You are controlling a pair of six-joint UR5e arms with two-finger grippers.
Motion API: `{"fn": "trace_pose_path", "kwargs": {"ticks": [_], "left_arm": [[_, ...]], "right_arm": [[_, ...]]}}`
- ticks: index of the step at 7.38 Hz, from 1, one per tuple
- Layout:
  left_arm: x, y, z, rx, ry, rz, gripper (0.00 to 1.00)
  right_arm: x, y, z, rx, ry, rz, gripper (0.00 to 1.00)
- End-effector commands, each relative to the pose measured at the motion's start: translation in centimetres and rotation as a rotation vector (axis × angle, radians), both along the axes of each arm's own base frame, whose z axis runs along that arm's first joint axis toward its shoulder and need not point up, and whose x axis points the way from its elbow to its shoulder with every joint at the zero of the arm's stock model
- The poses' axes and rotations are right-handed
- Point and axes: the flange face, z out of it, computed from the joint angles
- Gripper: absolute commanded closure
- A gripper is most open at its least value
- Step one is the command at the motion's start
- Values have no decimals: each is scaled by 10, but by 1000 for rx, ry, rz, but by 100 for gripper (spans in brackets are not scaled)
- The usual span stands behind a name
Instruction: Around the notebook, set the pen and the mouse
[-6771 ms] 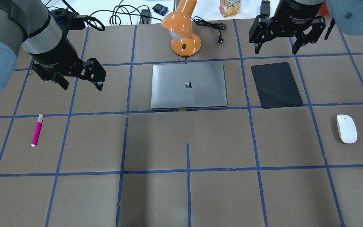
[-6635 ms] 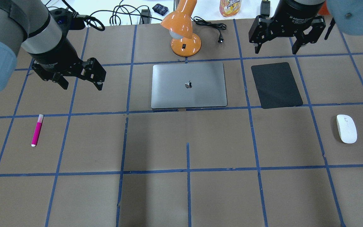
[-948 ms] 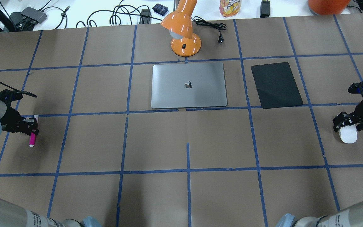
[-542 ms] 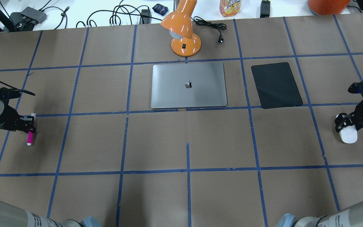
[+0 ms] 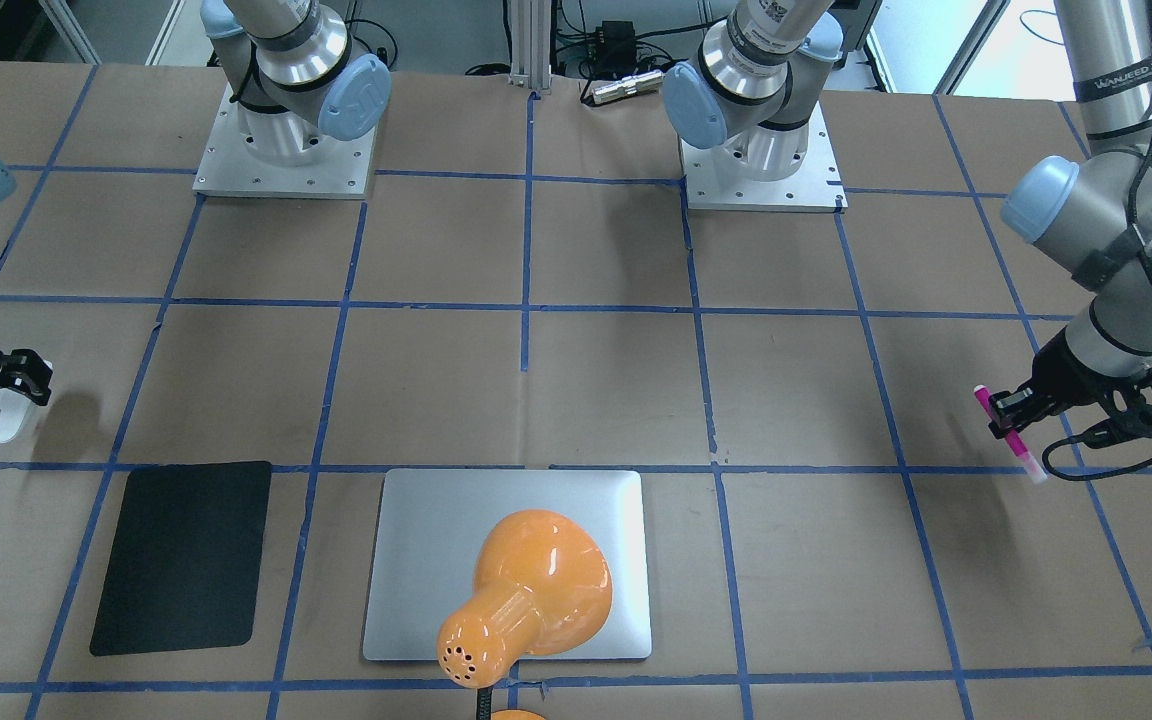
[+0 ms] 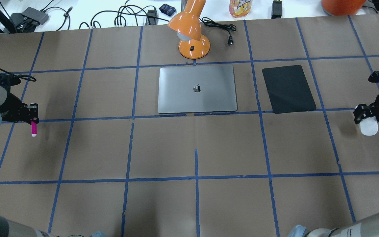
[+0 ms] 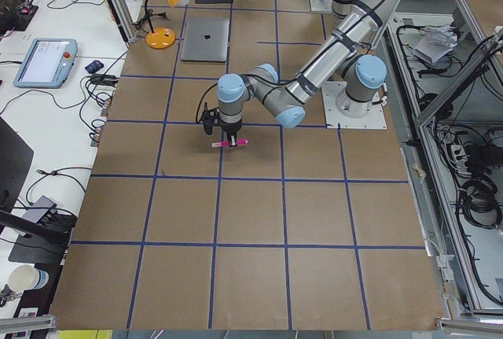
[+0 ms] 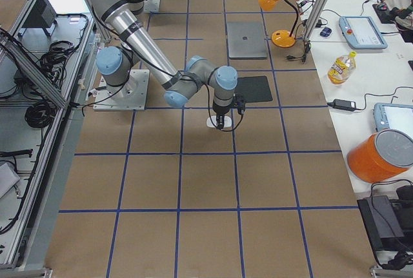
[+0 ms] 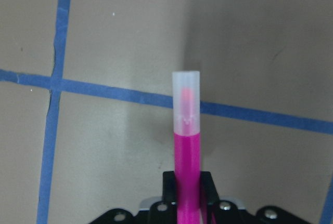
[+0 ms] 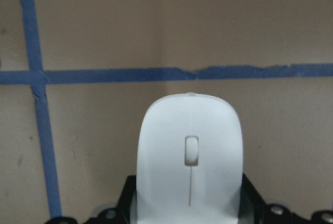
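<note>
The pink pen (image 6: 33,128) hangs above the table at the far left, with my left gripper (image 6: 33,114) shut on its upper part; its pale cap (image 9: 186,101) sticks out ahead of the fingers. At the far right, my right gripper (image 6: 367,114) is shut on the white mouse (image 6: 369,127), also held off the surface, its shadow lying to its left. The wrist view shows the mouse (image 10: 190,146) gripped by its sides. The silver notebook (image 6: 196,89) lies flat at the table's middle back, well apart from both grippers.
An orange desk lamp (image 6: 192,36) stands just behind the notebook, its head leaning over it in the front view (image 5: 526,590). A black mat (image 6: 288,89) lies right of the notebook. Cables and a bottle (image 6: 240,7) line the far edge.
Both arms came down from the back, closed on the pen and the mouse, and over the last second have raised them off the table.
</note>
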Motion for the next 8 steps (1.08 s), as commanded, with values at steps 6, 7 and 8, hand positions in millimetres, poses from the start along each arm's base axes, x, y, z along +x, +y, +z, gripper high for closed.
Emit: {"fn": "trace_pose_path", "kwargs": {"ticks": [6,7,8], "left_arm": [[-251,-19,1,-26,132,481,100],[-295,-13,-4,-24,132,547,100],[-338,-7,-9,-41,146,610,100]], "right_arm": [[175,-115,-23,-47,-95,23,43],[176,-124,-26,-48,-95,26,43],[176,-125,-26,-48,-95,26,43]]}}
